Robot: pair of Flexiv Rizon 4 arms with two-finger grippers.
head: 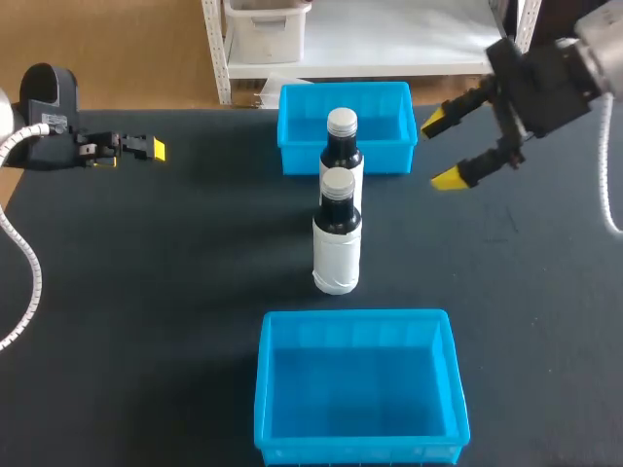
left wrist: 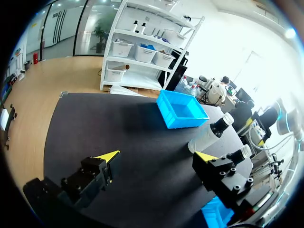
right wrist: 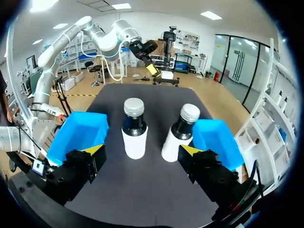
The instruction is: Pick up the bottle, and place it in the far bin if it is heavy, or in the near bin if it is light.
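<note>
The near bin (head: 355, 384) is sitting on the table (head: 156, 272), on the robot's side of the near bottle (head: 337, 238) and a short way apart from it. The near bottle is standing upright with its cap on, between the two bins, so either bin is probably within one short carry.

The far bottle (head: 342, 146) is standing upright just behind the near bottle and in line with it. The far bin (head: 389, 117) is lying beyond both. Neither bottle is being held.

The left gripper (left wrist: 156, 156) is hovering well to the left of the near bottle, fingers spread wide. It is judged to be waiting out of the way.

The right gripper (head: 440, 150) is hovering to the right of the near bottle and slightly beyond it. Its fingers are also spread wide and are facing both bottles, probably in readiness for a side grasp. Weight cannot be judged until a bottle is being lifted.
</note>
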